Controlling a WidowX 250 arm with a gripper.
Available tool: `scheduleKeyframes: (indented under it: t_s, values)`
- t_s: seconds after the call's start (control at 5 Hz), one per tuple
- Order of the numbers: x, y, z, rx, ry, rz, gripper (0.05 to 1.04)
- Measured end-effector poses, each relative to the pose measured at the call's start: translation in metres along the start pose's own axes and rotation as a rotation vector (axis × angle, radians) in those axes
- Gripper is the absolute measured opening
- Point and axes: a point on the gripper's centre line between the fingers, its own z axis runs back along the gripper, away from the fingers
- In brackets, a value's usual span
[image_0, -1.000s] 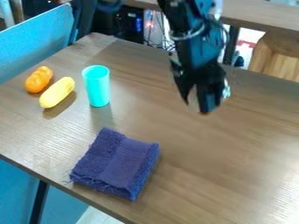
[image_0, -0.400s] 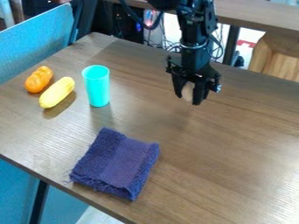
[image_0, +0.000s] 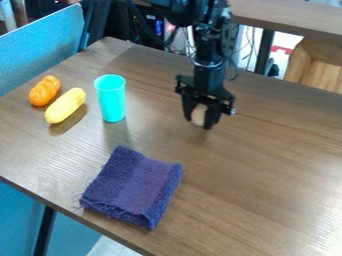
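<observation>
Gripper (image_0: 198, 123) holds a pale rounded thing (image_0: 198, 114), fingers parted to its width; probably light, firm and slippery, best pinched around its middle. The arm (image_0: 209, 75) hangs nearly upright over the table (image_0: 267, 185), right of the cyan cup (image_0: 111, 98), beyond the soft, limp cloth (image_0: 133, 187).

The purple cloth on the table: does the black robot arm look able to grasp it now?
Probably not: the end effector seems to hold a pale object, though nothing visible stands in the way to the purple cloth.
</observation>
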Motion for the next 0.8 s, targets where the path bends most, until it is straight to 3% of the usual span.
scheduleKeyframes:
  t_s: [0.2, 0.4, 0.6, 0.8]
  values:
    - [-0.013, 0.016, -0.015, 0.033, 0.069, 0.042, 0.610]
    - [-0.019, 0.018, -0.019, -0.006, 0.084, 0.062, 0.682]
    - [-0.019, 0.017, -0.018, -0.041, 0.081, 0.049, 0.958]
    - [-0.023, 0.010, -0.012, -0.085, 0.058, 0.041, 1.003]
